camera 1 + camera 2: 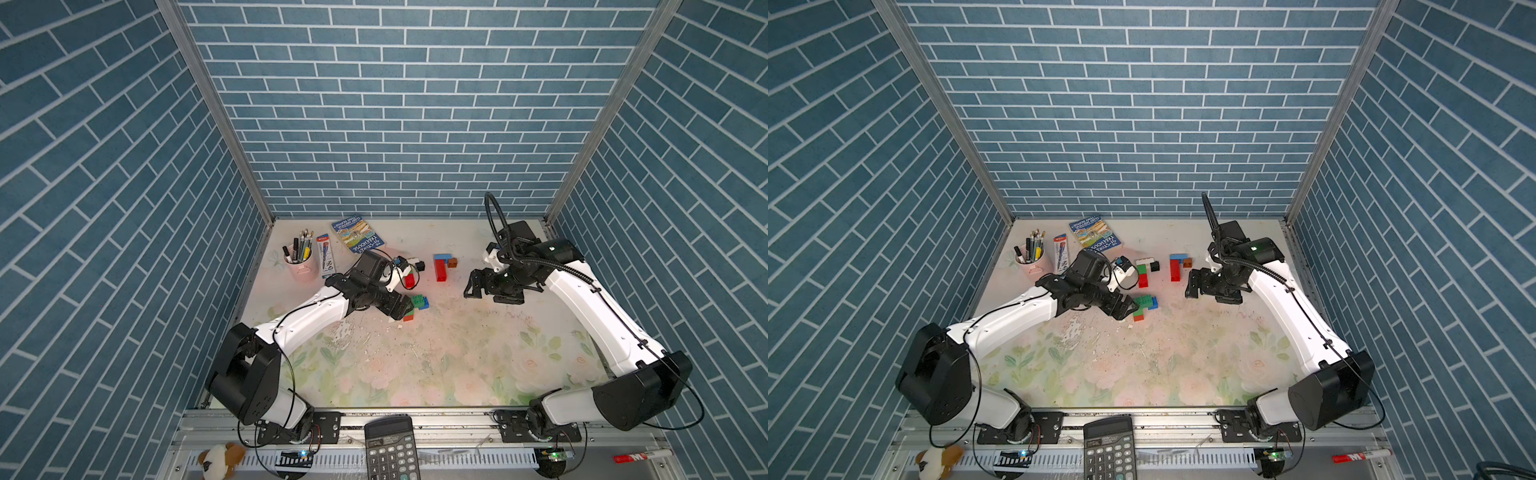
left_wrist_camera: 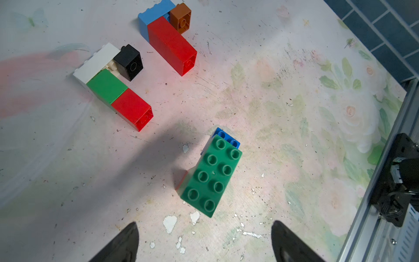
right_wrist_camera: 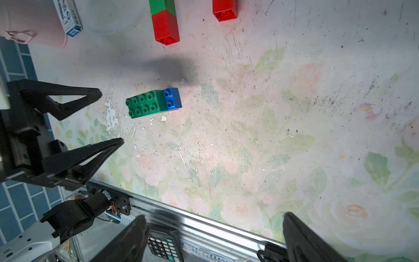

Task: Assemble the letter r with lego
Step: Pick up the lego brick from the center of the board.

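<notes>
Upside down, the book (image 1: pixel 358 234) cover reads "91-Storey Treehouse"; the red marker (image 1: pixel 631 457) bears a white "M". Other print is illegible.

Worn floral tabletop (image 1: pixel 457 353) carrying stationery and three lego clusters.
The printed surface is scratched, and chipped near the middle. Toward the far left corner a pink pen cup (image 1: pixel 302 268), a pen box (image 1: pixel 325 257) just beside it and a paperback book (image 1: pixel 358 235) are set. Nearer the middle, a white-green-red-black brick row (image 2: pixel 108 88) and a light-blue-red-brown brick cluster (image 2: pixel 169 38) are laid on their sides, apart from each other. A green eight-stud brick (image 2: pixel 212 174) is stacked, studs up, on a blue brick (image 2: pixel 226 137) and a red brick (image 1: pixel 408 318).
</notes>
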`<state>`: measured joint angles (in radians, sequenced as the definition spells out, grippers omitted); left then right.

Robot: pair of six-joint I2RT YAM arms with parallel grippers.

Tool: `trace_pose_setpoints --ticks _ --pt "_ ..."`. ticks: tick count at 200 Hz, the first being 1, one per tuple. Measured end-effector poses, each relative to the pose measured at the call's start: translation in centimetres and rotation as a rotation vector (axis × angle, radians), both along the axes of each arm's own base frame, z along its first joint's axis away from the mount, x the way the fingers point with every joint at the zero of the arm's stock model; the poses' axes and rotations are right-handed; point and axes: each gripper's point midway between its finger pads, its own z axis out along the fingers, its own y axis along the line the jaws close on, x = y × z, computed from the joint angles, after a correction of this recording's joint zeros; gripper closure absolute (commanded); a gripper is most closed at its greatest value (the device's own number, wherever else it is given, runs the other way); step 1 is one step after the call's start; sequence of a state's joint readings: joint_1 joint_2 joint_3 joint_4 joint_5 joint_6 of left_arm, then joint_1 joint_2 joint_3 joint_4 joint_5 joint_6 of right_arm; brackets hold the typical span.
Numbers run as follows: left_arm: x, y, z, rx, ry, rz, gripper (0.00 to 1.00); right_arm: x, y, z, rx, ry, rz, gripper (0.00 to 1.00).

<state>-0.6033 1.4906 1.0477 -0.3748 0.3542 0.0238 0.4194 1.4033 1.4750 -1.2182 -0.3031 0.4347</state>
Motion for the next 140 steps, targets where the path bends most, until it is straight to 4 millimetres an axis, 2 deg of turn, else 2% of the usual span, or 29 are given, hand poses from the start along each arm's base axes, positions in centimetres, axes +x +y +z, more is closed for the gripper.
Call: trace_pose_setpoints --ticks 48,77,121,140 --pt "-0.2 -0.7 -2.3 0.105 -0.034 -0.048 0.15 -0.1 -0.6 0.2 0.026 0.01 -0.003 0.08" --pt "0.1 -0.8 -3.2 0.145 -0.051 -0.061 0.16 -1.1 -1.0 -0.2 0.033 0.035 -0.012 0.08" --pt "1.1 -1.5 -3.2 0.147 -0.08 -0.07 0.17 -1.8 -1.4 -0.6 0.035 0.052 -0.018 0.09" --pt "1.7 -2.0 -3.1 0.143 -0.094 -0.08 0.2 -1.7 -1.4 -0.5 0.037 0.052 -0.02 0.09"
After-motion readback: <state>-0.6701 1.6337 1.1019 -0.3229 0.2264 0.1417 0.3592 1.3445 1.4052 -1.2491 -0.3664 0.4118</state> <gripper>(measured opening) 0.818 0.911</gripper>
